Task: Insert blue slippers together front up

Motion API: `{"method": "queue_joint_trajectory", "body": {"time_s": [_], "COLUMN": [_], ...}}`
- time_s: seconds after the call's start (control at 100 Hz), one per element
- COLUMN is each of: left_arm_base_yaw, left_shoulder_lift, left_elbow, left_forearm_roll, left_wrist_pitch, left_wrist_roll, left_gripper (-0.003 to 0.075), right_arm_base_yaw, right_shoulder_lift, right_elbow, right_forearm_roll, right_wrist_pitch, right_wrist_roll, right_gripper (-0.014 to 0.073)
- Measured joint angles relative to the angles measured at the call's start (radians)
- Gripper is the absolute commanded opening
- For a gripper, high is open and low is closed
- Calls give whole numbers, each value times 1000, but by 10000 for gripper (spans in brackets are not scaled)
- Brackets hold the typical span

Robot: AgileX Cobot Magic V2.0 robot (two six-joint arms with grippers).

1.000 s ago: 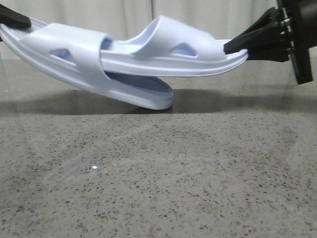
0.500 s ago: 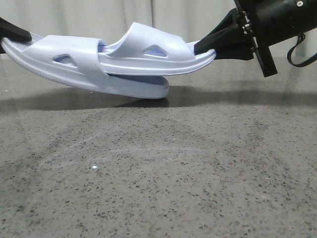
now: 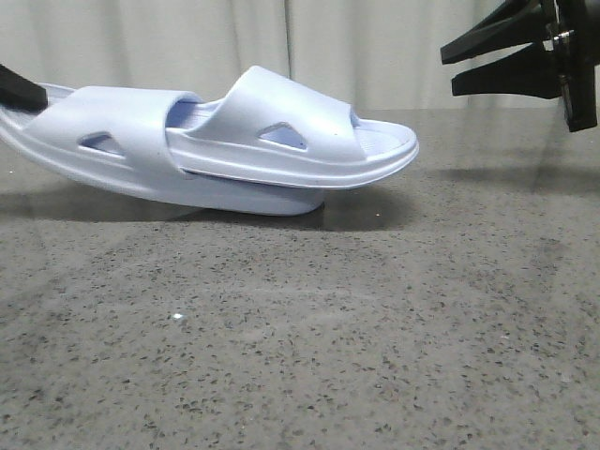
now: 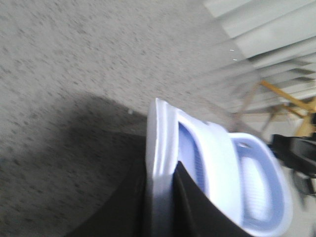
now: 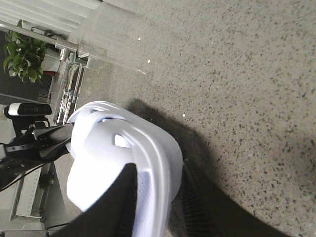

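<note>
Two pale lavender-blue slippers lie nested on the table in the front view. The right slipper (image 3: pixel 309 141) has its heel pushed under the wide strap of the left slipper (image 3: pixel 122 131). The left slipper's heel rests on the table. My left gripper (image 3: pixel 14 89) is at the far left edge, shut on the left slipper's toe; the left wrist view shows its fingers (image 4: pixel 192 197) clamped on the sole edge (image 4: pixel 160 163). My right gripper (image 3: pixel 448 71) is open and empty, up and to the right of the right slipper's toe. In the right wrist view that gripper (image 5: pixel 160 167) frames the slipper (image 5: pixel 113 163) without touching it.
The dark speckled table (image 3: pixel 300 337) stretches toward the front. Pale curtains (image 3: pixel 187 37) hang behind the table. A camera on a stand (image 5: pixel 27 109) and a plant (image 5: pixel 24 54) stand off the table's side.
My right gripper has let go of the right slipper's toe, opened, and pulled back up and to the right. The nested slippers have dropped lower and sit flatter.
</note>
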Motion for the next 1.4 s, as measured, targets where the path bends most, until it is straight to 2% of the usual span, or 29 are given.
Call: {"method": "queue_joint_trajectory", "body": {"time_s": [0.2, 0.42, 0.69, 0.78, 0.91, 0.95, 1.0, 1.05, 1.11, 1.26, 1.4], "left_arm_base_yaw": [-94, -121, -121, -121, -121, -121, -121, -121, -121, -121, -121], "left_shoulder_lift": [0, 0, -18, -48, -112, -131, -159, -189, -230, -329, -416], "left_elbow": [0, -14, -134, -179, -237, -250, -257, -264, -266, -266, -266], "left_forearm_roll": [-4, 16, 196, 279, 352, 356, 358, 358, 358, 358, 392], "left_wrist_pitch": [-144, -173, -177, -182, -182, -182, -182, -182, -182, -196, -267], "left_wrist_roll": [138, 256, 270, 236, 180, 172, 167, 165, 161, 150, 82], "left_gripper": [177, 392, 406, 406, 399, 370, 297, 190, 20, 15, 15], "right_arm_base_yaw": [0, -1, -37, -74, -127, -134, -138, -138, -128, -34, 105], "right_shoulder_lift": [-1, -2, -14, -39, -98, -117, -144, -178, -216, -361, -544], "right_elbow": [0, 0, 0, 0, 0, 0, 0, 0, 4, 63, 168], "right_forearm_roll": [-31, -51, -66, -90, -118, -118, -120, -120, -120, -142, -212], "right_wrist_pitch": [2, 4, 6, 6, 6, 6, 6, 6, 6, -78, -306], "right_wrist_roll": [16, 19, 28, 36, 38, 40, 40, 40, 40, 23, -5], "right_gripper": [171, 171, 166, 95, -109, -92, -75, -77, -77, -77, -77]}}
